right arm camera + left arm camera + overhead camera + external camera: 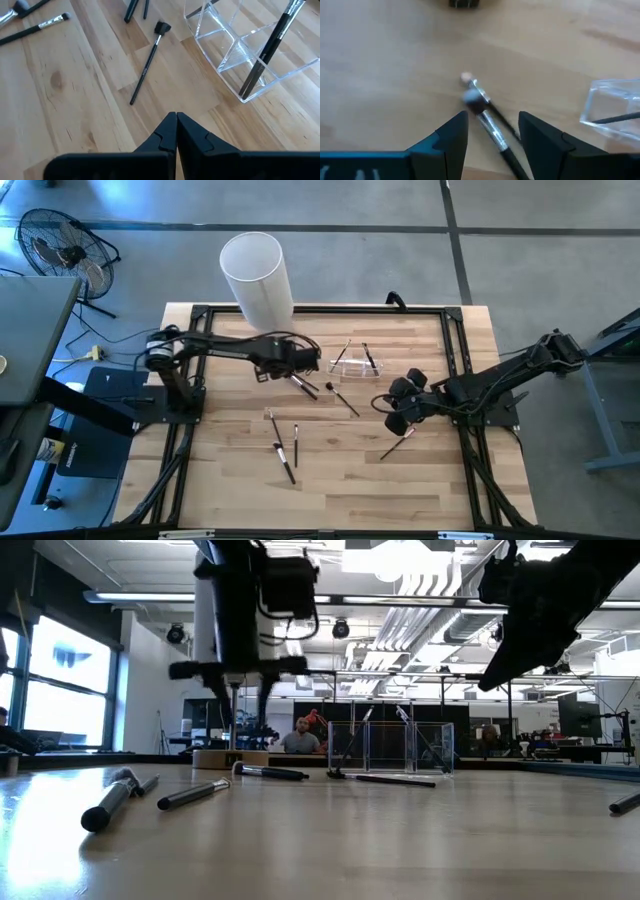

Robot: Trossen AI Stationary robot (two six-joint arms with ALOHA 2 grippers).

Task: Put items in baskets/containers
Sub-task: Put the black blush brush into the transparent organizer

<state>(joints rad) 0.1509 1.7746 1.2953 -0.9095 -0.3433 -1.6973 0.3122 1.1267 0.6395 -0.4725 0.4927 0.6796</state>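
While the left gripper (490, 135) hovers spread over two brushes (487, 117), right gripper (176, 127) pressed together — clear holder (354, 363) at twelve o'clock, white cylinder (257, 277) beyond.

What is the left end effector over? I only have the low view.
Observer: It's open, left end effector, with a brush lying on the table between its fingers.
Operator: Is the right one holding anything?
Observer: No, the right end effector is shut and empty.
Operator: Where's it hanging?
Observer: From above, to the right of the clear holder, with a loose brush on the table just beside it.
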